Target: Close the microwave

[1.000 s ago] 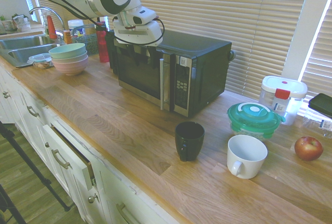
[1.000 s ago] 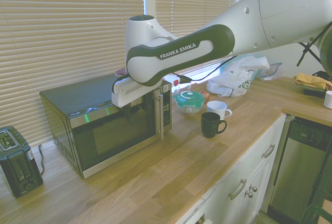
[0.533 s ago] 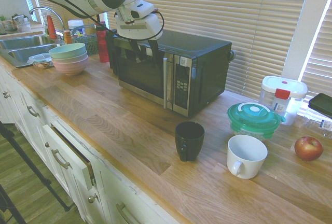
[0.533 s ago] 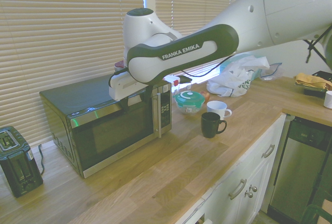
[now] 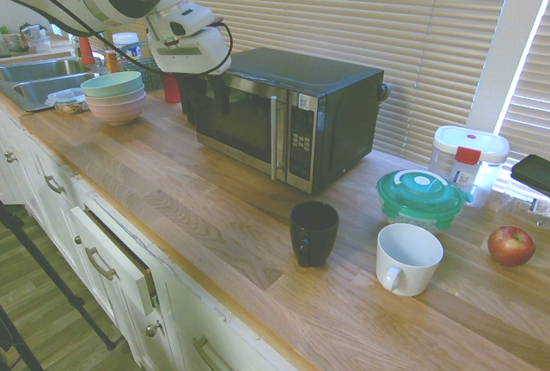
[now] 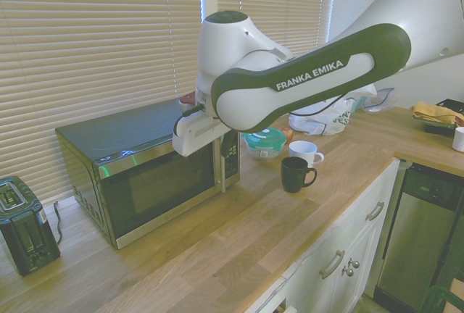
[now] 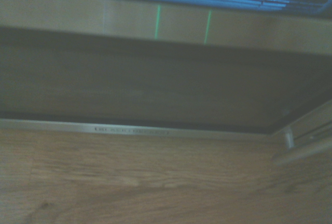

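The microwave (image 5: 288,113), its door shut, is near the pincer (image 5: 210,103), mostly below it; the pincer's fingers stand apart.

Two mugs (image 5: 314,234), one apple (image 5: 511,246), apparently three stacked bowls (image 5: 115,98)

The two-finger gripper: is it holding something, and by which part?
Nothing is held. The gripper is open near the large black microwave, away from its vertical silver bar handle.
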### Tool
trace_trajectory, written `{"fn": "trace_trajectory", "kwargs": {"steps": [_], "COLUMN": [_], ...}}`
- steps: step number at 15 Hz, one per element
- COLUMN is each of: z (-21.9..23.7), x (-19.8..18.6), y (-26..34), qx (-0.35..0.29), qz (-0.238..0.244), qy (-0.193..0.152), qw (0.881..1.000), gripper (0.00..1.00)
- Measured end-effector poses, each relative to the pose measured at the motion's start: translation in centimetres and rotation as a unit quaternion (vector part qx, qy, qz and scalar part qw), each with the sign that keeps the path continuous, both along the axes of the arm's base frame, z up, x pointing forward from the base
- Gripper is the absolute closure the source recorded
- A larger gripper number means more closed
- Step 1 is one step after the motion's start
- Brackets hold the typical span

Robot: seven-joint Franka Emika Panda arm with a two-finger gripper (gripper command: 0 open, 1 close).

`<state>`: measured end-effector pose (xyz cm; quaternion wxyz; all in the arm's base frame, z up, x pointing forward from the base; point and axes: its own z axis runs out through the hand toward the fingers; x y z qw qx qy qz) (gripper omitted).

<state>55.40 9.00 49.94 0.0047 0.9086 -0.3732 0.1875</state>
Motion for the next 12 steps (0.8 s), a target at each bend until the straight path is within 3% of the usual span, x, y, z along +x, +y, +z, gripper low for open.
{"fn": "trace_trajectory", "kwargs": {"steps": [6,12], "z": [-3.3,-5.0], "x": [-5.5,-10.5], "y": [-2.1,-4.8], "qx": [-0.002,0.008], "qz": [-0.012,-0.033], "qy": [0.025,0.027], "qw": [1.000,0.999], "gripper": [0.00,0.00]}}
